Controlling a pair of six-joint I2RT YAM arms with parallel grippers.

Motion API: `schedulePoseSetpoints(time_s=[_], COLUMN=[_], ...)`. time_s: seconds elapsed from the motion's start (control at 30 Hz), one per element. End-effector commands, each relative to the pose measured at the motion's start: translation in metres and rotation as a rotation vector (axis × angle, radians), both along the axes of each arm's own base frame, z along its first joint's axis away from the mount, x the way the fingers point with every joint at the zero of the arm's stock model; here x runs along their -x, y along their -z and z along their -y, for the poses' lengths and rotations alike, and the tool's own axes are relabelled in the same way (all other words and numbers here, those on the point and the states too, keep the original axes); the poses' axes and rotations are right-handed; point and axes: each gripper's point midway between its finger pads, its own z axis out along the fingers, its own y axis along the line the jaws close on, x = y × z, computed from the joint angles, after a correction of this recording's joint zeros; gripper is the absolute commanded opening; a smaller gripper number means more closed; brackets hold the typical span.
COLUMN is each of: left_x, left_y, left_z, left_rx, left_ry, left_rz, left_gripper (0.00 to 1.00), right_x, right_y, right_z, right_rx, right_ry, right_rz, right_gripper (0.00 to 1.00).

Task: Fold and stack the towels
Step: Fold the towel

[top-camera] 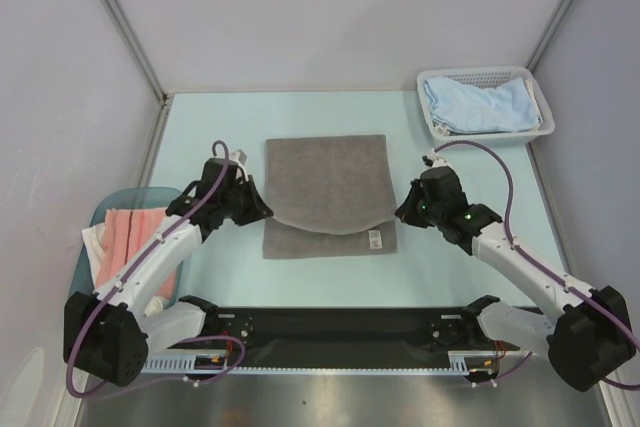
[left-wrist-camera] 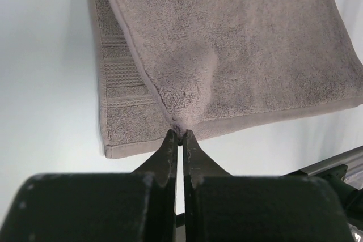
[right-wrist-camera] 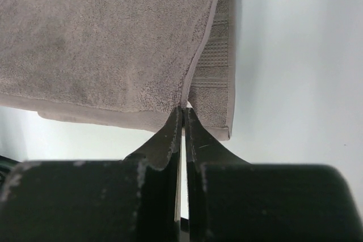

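Pale-green table (top-camera: 320, 279): grey towel (top-camera: 327, 182) mid-fold, its upper-layer corners clamped tight by left gripper (left-wrist-camera: 178, 135) and right gripper (right-wrist-camera: 182, 109). Next, probably: align edges, release.

Lighting: bright, even, diffuse. Shadows: soft, faint, on pale bench (top-camera: 330, 282). Wrist views: near jaws dark, slightly blurred; grey towel (left-wrist-camera: 238, 43) weave sharp.

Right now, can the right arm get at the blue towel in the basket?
Probably not yet: the right hand is shut on a corner of the grey towel. Once it lets go, the path to the blue towel in the basket looks free.
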Motion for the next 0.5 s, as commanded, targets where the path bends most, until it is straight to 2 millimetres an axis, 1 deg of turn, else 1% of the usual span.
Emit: schedulePoseSetpoints(time_s=[0.0, 0.07, 0.13, 0.23, 0.27, 0.43, 0.47], left_x=[-0.003, 0.001, 0.004, 0.009, 0.011, 0.018, 0.019], left_y=[-0.024, -0.027, -0.024, -0.015, -0.014, -0.003, -0.002], left_z=[-0.007, -0.007, -0.009, -0.01, -0.01, -0.012, -0.012], left_rx=[-0.007, -0.002, -0.002, -0.004, -0.005, -0.011, -0.009], left_ry=[-0.008, -0.008, -0.009, -0.009, -0.011, -0.01, -0.006], left_rz=[0.058, 0.064, 0.057, 0.036, 0.036, 0.012, 0.012], left_gripper=[0.0, 0.0, 0.0, 0.0, 0.0, 0.0, 0.0], right_x=[0.0, 0.003, 0.006, 0.011, 0.015, 0.025, 0.028], right_y=[-0.023, -0.028, -0.026, -0.02, -0.014, -0.001, 0.005], right_z=[0.003, 0.004, 0.005, 0.005, 0.005, 0.004, 0.004], right_rx=[0.006, 0.002, 0.002, 0.002, 0.001, -0.003, -0.001], right_ry=[0.001, 0.004, 0.005, 0.0, -0.001, -0.007, -0.008], right_rz=[0.039, 0.049, 0.042, 0.027, 0.015, -0.013, -0.024], right_gripper=[0.0, 0.0, 0.0, 0.0, 0.0, 0.0, 0.0])
